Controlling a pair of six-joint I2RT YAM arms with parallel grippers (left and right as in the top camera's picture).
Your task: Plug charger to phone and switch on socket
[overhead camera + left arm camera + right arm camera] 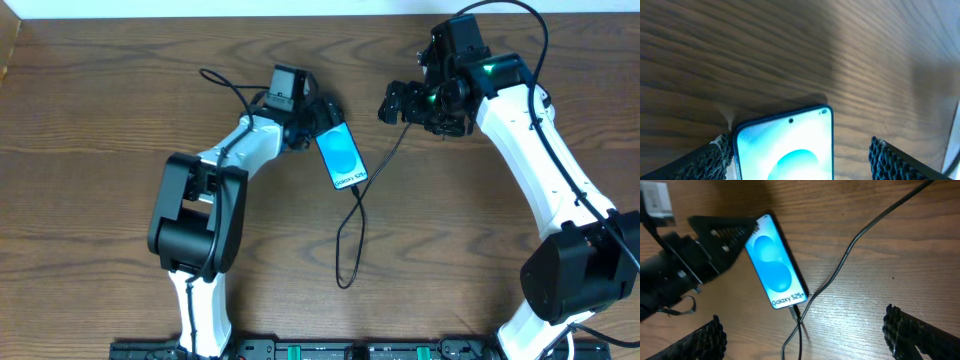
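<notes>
Straddling phone (pixel 340 155) top: left hand (pixel 800 148) wide open, not clamped | right hand (pixel 803 330) wide open, empty

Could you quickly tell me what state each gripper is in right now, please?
Left gripper: open, straddling the phone, not gripping it.
Right gripper: open, empty.

Even warm light; screen glare on the phone (pixel 785 150); soft left-wrist blur
</notes>
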